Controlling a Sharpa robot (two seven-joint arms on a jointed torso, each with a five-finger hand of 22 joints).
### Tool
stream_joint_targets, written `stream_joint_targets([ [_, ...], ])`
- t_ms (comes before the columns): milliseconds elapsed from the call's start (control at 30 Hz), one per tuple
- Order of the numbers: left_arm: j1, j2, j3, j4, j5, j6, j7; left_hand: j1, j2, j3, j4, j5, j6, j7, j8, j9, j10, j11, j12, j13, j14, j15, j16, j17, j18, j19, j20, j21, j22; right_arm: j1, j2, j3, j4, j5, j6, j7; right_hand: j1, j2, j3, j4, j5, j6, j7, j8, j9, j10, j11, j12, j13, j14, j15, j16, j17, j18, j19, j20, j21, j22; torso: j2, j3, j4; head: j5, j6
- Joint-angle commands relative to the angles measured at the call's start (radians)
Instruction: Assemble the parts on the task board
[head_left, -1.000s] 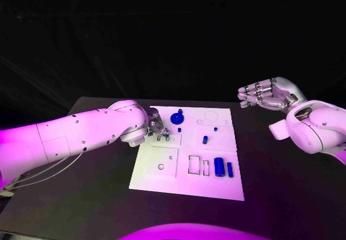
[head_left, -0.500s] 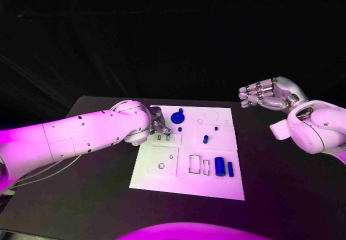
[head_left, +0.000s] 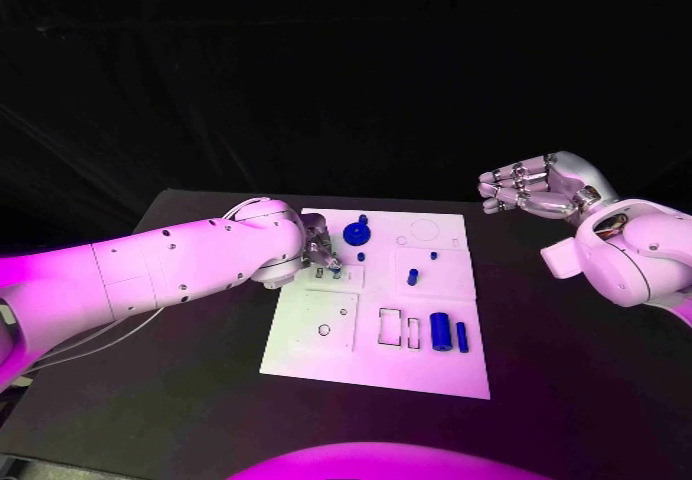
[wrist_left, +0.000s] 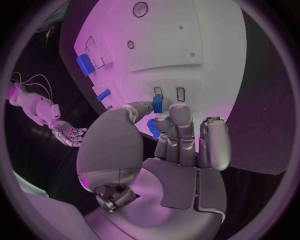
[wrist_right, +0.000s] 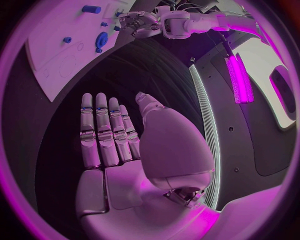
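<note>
Silver left hand (wrist_left: 165, 135) pinches a small blue block (wrist_left: 157, 104) over the white task board's (head_left: 433, 370) slots, seemingly to seat it; right hand (head_left: 534, 187) hangs empty, well clear.

Black table (head_left: 173, 400) carries white task board (head_left: 325, 355).
</note>
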Motion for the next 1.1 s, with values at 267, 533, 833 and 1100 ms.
stream_joint_targets([
  [267,-0.005,0.007,0.000,-0.001,-0.013,0.047,-0.001,0.001,0.011,0.222,-0.219,0.004,0.008,-0.002,0.006,0.002,0.009,-0.002,0.007,0.001,-0.002,-0.006,-0.003,0.002,-0.009,0.008,-0.002,0.004,0.002,0.000,0.003,0.000,0.001,-0.003,0.013,0.011,-0.008,0.000,-0.006,0.002,0.008,-0.005,0.003,-0.002,-0.001,-0.005,-0.002,-0.001,-0.001,-0.008,0.002,-0.002,-0.001,0.016,-0.008,-0.003,-0.002,-0.002,-0.001,0.0011,-0.0002,0.001,-0.005],
  [533,-0.009,0.008,0.000,0.002,-0.017,0.080,-0.005,-0.001,0.012,0.224,-0.219,0.004,0.008,-0.002,0.007,0.002,0.008,-0.002,0.003,-0.003,-0.002,-0.006,-0.003,0.001,-0.008,0.007,-0.002,0.003,0.002,-0.001,0.005,0.000,0.001,-0.004,0.017,0.011,-0.008,0.001,-0.006,0.002,0.010,-0.005,0.002,-0.002,-0.001,-0.006,-0.002,-0.001,-0.001,-0.008,0.002,-0.002,-0.002,0.016,-0.008,-0.002,-0.002,-0.003,-0.001,0.0006,-0.0004,0.004,-0.005],
  [833,-0.010,0.008,0.000,0.001,-0.019,0.097,-0.007,-0.003,0.014,0.226,-0.218,0.003,0.007,-0.002,0.008,0.003,0.008,-0.002,0.000,-0.007,-0.002,-0.006,-0.003,0.001,-0.008,0.007,-0.002,0.003,0.001,-0.001,0.008,0.000,-0.001,-0.005,0.027,0.008,-0.008,0.002,-0.006,0.002,0.013,-0.005,0.003,-0.001,0.000,-0.006,-0.002,-0.001,-0.001,-0.008,0.002,-0.002,-0.003,0.016,-0.008,-0.002,-0.002,-0.004,0.000,0.0006,-0.0005,0.005,-0.007],
  [1100,-0.010,0.006,0.000,0.003,-0.019,0.103,-0.007,-0.004,0.014,0.227,-0.218,0.003,0.007,-0.002,0.008,0.003,0.007,-0.002,-0.001,-0.008,-0.002,-0.006,-0.003,0.001,-0.009,0.008,-0.002,0.004,0.002,-0.002,0.008,0.000,-0.001,-0.006,0.030,0.007,-0.008,0.003,-0.006,0.001,0.014,-0.005,0.003,-0.001,0.000,-0.006,-0.002,-0.001,-0.001,-0.009,0.003,-0.002,-0.003,0.016,-0.009,-0.002,-0.002,-0.005,0.000,0.0002,0.0004,0.005,-0.010],
])
